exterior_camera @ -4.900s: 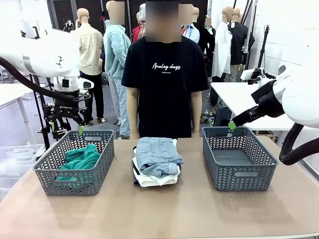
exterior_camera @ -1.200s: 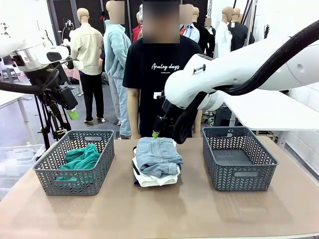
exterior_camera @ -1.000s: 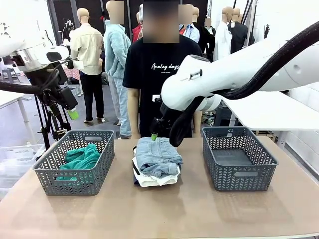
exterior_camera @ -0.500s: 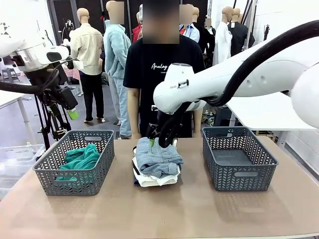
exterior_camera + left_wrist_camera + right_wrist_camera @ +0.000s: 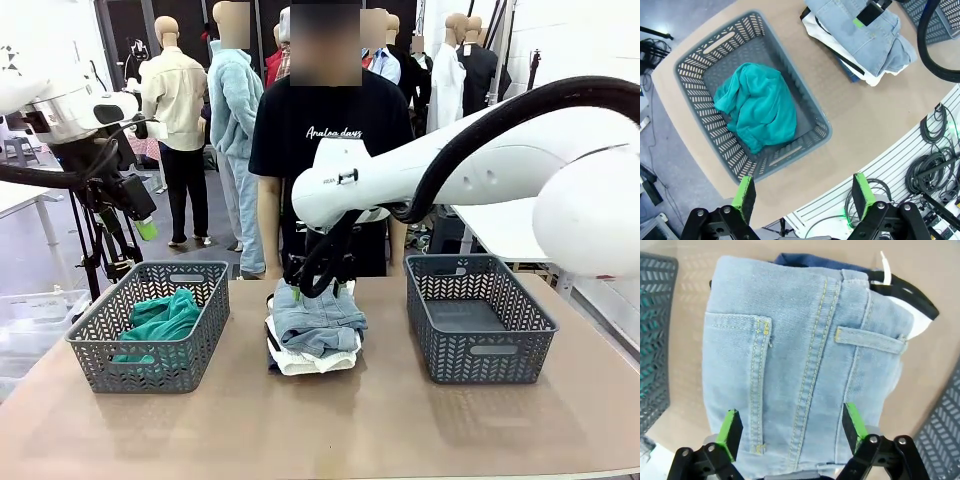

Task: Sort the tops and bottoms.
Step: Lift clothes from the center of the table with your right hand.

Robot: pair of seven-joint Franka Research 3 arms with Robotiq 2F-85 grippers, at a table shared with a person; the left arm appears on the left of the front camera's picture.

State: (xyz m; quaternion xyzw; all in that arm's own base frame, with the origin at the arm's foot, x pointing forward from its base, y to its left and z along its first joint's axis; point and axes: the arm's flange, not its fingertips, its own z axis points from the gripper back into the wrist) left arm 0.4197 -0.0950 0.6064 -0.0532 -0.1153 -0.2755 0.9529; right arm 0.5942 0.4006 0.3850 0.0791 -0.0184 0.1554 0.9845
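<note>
**Hovering wide over the pile of bottoms**

Your right pincer (image 5: pixel 792 432) stands wide just above the pale-blue denim (image 5: pixel 800 365), holding nothing. That pair tops the bottoms, piled mid-surface (image 5: pixel 320 430) toward the far edge. The darker-blue denim (image 5: pixel 805 260) and the white garment with black edging (image 5: pixel 919 325) lie beneath.

Handling, as I judge it: denim is weighty, limp and folded, so it is apt to fall open. Pinch through the fold by the waistband and take the top pair only.

Your left pincer (image 5: pixel 802 194) is wide too, holding nothing, high over the left basket (image 5: pixel 705 55) at the left edge, with the teal top (image 5: pixel 757 107) inside.

The right wrist view gives you seams and pocket. The front view adds the right basket (image 5: pixel 480 350) near the right edge.
</note>
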